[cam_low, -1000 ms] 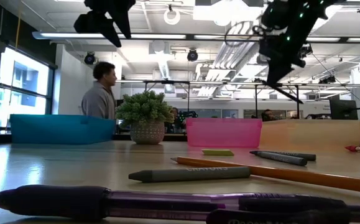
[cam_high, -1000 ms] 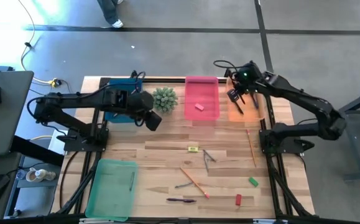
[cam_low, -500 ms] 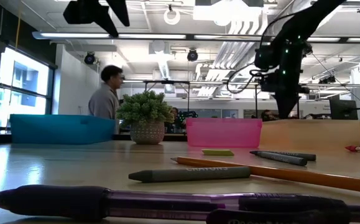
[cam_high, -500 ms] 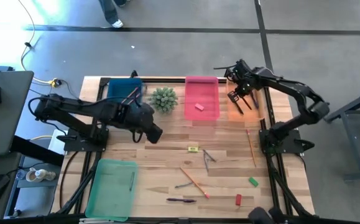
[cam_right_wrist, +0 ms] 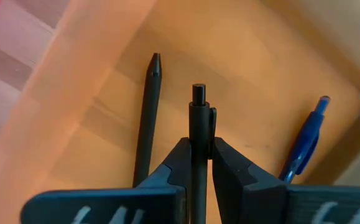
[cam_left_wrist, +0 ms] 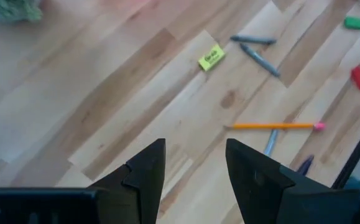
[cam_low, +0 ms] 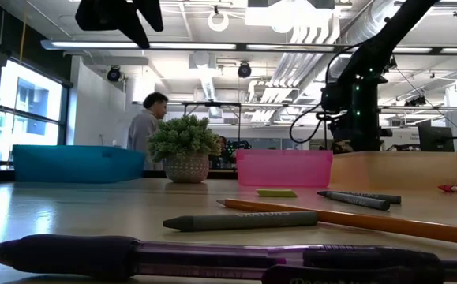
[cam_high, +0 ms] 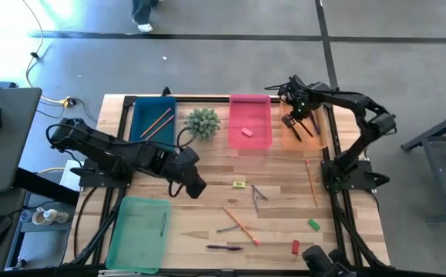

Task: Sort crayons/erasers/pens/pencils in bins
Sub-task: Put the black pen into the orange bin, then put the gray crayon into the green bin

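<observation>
Over orange bin (cam_right_wrist: pixel 279 56), right fingers (cam_right_wrist: pixel 229 163) clamped on black pen (cam_right_wrist: pixel 198 134); left fingers (cam_left_wrist: pixel 145 168) apart.

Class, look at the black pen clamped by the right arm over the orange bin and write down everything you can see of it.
The black pen is a slim dark stick with a push button at its free end and a clip along its side; it looks like plastic. The right pincer is shut on its barrel, one finger on each side. It hangs above the orange bin, between a dark pen and a blue pen that lie on the bin's floor. Its writing tip is hidden.
</observation>
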Robot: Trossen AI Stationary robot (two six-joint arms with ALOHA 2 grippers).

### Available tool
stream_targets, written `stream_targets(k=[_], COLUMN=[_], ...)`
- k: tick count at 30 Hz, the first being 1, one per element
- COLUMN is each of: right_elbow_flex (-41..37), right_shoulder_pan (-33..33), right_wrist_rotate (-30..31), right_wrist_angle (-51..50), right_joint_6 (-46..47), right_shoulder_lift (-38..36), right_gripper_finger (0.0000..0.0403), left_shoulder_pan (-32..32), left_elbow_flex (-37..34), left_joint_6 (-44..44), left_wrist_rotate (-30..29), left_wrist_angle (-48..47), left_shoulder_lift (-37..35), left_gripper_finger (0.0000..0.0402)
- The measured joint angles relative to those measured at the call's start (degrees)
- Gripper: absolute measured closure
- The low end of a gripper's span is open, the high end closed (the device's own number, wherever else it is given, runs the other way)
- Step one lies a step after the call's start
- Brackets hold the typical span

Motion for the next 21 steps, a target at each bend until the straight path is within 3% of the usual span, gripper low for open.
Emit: stream_targets(k=[4, 13, 21], right_elbow_flex=[0.0, 0.0, 0.0], right_shoulder_pan=[0.0, 0.0, 0.0], right_wrist_rotate=[0.0, 0.2, 0.3], right_wrist_angle=[0.0, -0.2, -4.0], right_joint_6=[-0.7, -1.9, -1.5], right_shoulder_lift=[0.4, 0.4, -2.7], right_gripper_finger=[0.0366, 0.0285, 0.0273], left_shoulder_pan=[-2.1, -4.8, -5.9], left_elbow_flex=[0.0, 0.0, 0.0], left_joint_6=[0.0, -1.7, -1.4], left_wrist_rotate=[0.4, 3.5, 7.1], left_wrist_angle=[1.0, 2.6, 2.5], left_shoulder_lift=[1.4, 2.7, 2.9], left_gripper_finger=[0.0243, 0.0243, 0.0242])
